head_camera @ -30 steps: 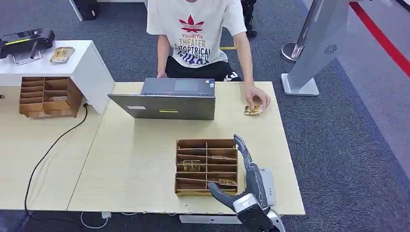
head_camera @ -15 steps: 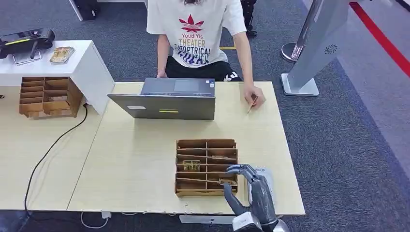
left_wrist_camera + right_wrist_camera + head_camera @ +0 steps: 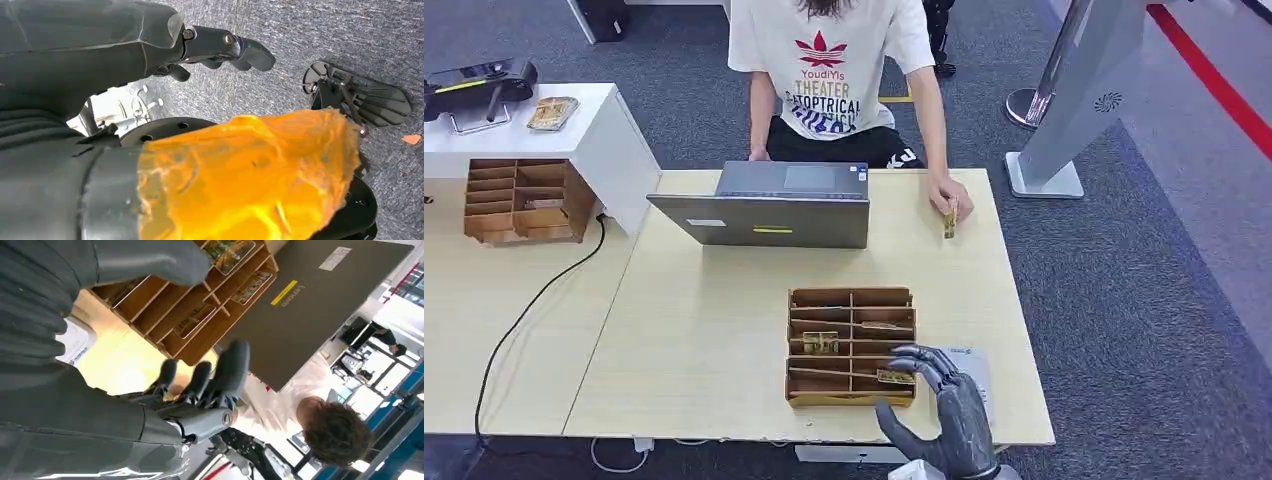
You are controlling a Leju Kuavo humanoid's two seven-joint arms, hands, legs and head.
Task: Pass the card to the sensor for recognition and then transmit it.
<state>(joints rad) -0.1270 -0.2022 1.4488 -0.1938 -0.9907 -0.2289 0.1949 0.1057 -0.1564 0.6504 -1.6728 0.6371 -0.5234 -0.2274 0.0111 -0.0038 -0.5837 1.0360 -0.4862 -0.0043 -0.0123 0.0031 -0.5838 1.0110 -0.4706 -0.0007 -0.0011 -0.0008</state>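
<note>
grey carpet all around, pale wooden counter (image 3: 704, 330) in the middle, dark laptop (image 3: 764, 205) at its far side. wooden organizer (image 3: 851, 345) near the front edge, with a few cards in its slots; one card (image 3: 894, 377) in the near right slot, partly covered by dark fingertips (image 3: 916, 355). right robot hand (image 3: 944, 415) cut off at the lower frame edge, fingers curled over the organizer's near right corner, thumb apart; nothing clearly held, hard to tell if touching the card. white sensor pad (image 3: 972, 365) mostly hidden behind that hand. left robot hand (image 3: 220, 47) over the carpet floor, fingers nearly straight, nothing in them. person's hand (image 3: 951, 195) at the far right of the counter, holding a second card (image 3: 949, 222) on edge. compared with half a second ago: right robot hand lower and more bent over the slot; person's card turned more upright.
</note>
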